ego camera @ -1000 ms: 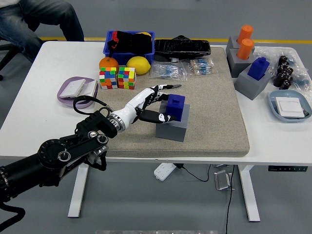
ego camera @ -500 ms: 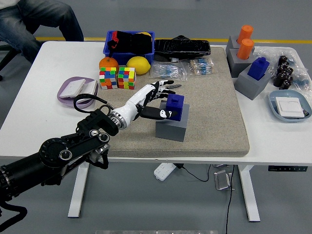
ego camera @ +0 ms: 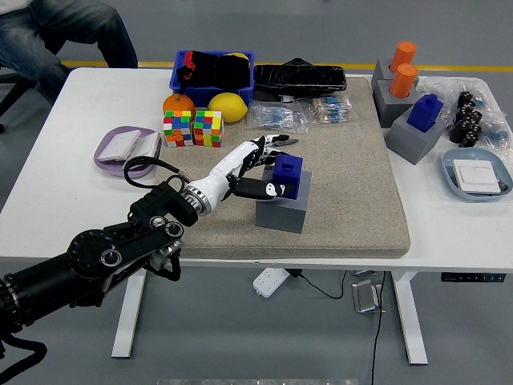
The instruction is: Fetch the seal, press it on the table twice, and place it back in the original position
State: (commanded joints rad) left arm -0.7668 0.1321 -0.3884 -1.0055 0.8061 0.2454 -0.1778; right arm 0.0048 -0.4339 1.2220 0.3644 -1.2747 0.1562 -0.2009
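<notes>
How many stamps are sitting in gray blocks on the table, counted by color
Blue stamps: 2, one at the left robot hand on the mat, one at the right
Orange stamps: 2
Total: 4
</notes>
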